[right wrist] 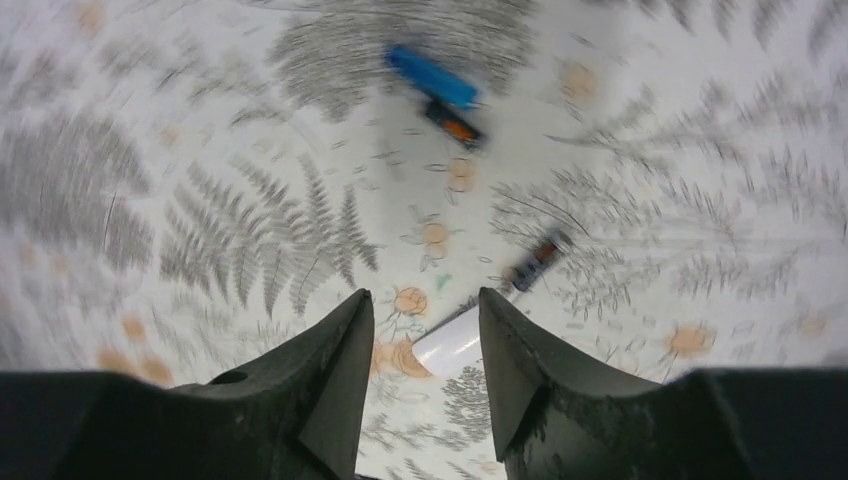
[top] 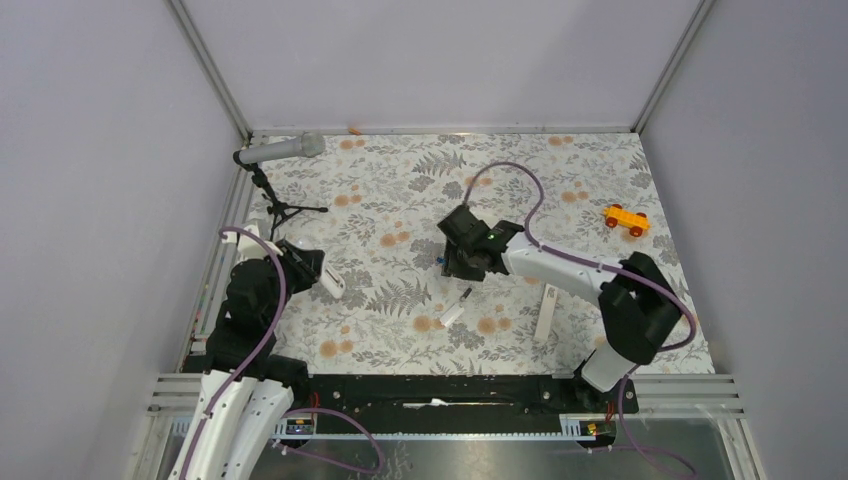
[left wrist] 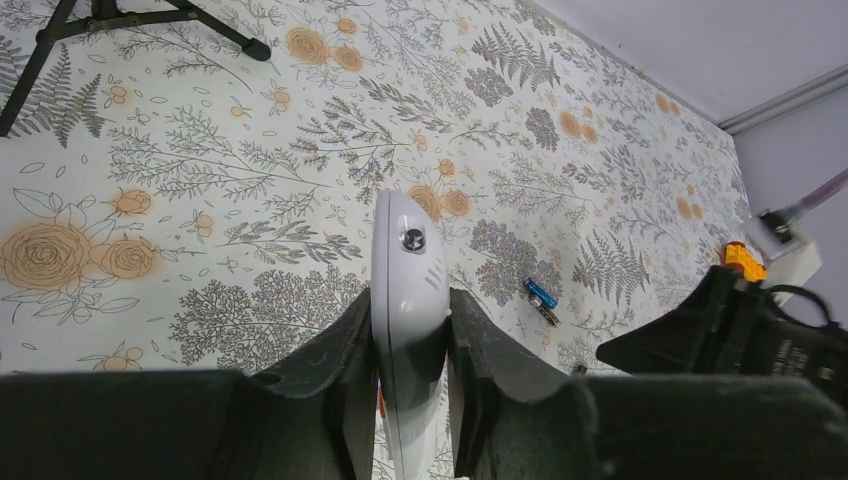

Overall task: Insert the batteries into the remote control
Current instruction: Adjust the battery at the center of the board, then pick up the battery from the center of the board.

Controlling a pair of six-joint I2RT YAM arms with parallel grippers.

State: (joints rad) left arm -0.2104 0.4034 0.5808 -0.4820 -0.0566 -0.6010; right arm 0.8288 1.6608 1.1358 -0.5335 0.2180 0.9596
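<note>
My left gripper [left wrist: 410, 300] is shut on the white remote control [left wrist: 407, 262] and holds it on edge above the table; both also show at the left of the top view, the gripper [top: 318, 272] on the remote [top: 331, 282]. My right gripper [right wrist: 425, 297] is open and empty, hovering over mid-table [top: 465, 262]. The blue battery [right wrist: 432, 77] lies ahead of it, with a dark, orange-spotted piece [right wrist: 455, 125] beside it. A dark battery [right wrist: 538, 260] lies by a small white piece [right wrist: 450, 345]. The blue battery also shows in the left wrist view [left wrist: 538, 291].
A thin white flat strip [top: 546, 312] lies near the right arm. An orange toy car [top: 625, 220] sits at the far right. A grey microphone [top: 282, 150] on a black tripod [top: 283, 208] stands at the back left. Walls enclose the floral table [top: 400, 190].
</note>
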